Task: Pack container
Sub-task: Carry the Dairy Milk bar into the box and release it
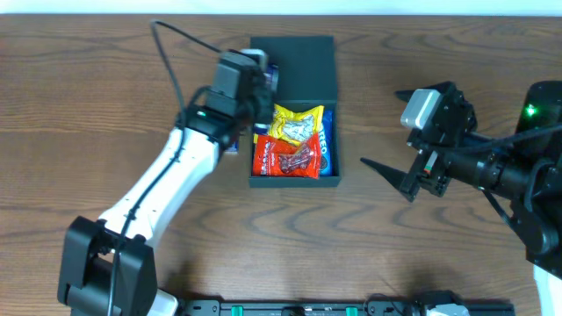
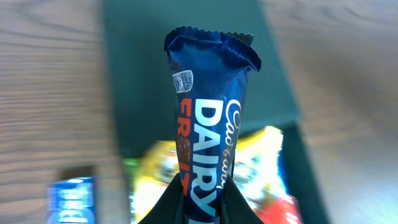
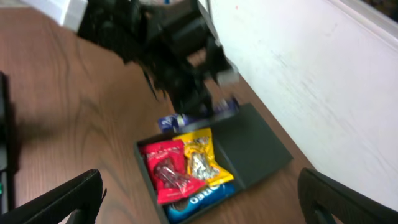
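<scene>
The dark teal container (image 1: 294,182) lies open on the table, its flat lid (image 1: 294,57) folded back on the far side. Inside are a yellow packet (image 1: 294,123), a red packet (image 1: 285,158) and a blue Oreo packet (image 1: 327,145). It also shows in the right wrist view (image 3: 258,149). My left gripper (image 1: 263,88) is shut on a dark blue Dairy Milk chocolate bar (image 2: 208,106) and holds it above the container's left side, over the yellow packet (image 2: 261,155). My right gripper (image 3: 202,205) is open and empty, right of the container (image 1: 384,132).
A small blue packet (image 2: 71,199) lies on the wooden table just left of the container, partly under my left arm (image 1: 231,149). A white wall runs along the table's far edge (image 3: 311,68).
</scene>
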Tool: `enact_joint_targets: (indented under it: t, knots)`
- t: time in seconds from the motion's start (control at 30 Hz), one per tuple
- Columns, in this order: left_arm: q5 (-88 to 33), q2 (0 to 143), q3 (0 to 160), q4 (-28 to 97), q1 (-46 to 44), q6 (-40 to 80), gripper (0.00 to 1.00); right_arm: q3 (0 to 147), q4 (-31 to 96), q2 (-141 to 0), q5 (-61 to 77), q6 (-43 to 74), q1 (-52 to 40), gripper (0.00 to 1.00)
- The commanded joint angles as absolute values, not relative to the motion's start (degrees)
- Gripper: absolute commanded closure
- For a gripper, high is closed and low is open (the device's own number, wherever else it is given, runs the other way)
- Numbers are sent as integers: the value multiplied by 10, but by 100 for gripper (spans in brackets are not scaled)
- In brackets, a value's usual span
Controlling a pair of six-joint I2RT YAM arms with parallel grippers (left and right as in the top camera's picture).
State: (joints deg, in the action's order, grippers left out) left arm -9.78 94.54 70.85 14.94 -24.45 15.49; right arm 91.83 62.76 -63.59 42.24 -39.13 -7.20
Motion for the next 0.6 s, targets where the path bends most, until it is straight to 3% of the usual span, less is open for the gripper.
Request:
enact_joint_targets:
  t: [0.0, 0.27, 0.57]
  knots:
    - [-101, 950, 715, 144, -286, 171, 87, 922, 630, -624, 455, -382, -68, 1]
    - [-101, 978, 715, 131, -370, 233, 91, 922, 679, -611, 480, -380, -68, 1]
    - [-103, 1017, 715, 128, -383, 351, 91, 922, 733, -611, 480, -360, -68, 1]
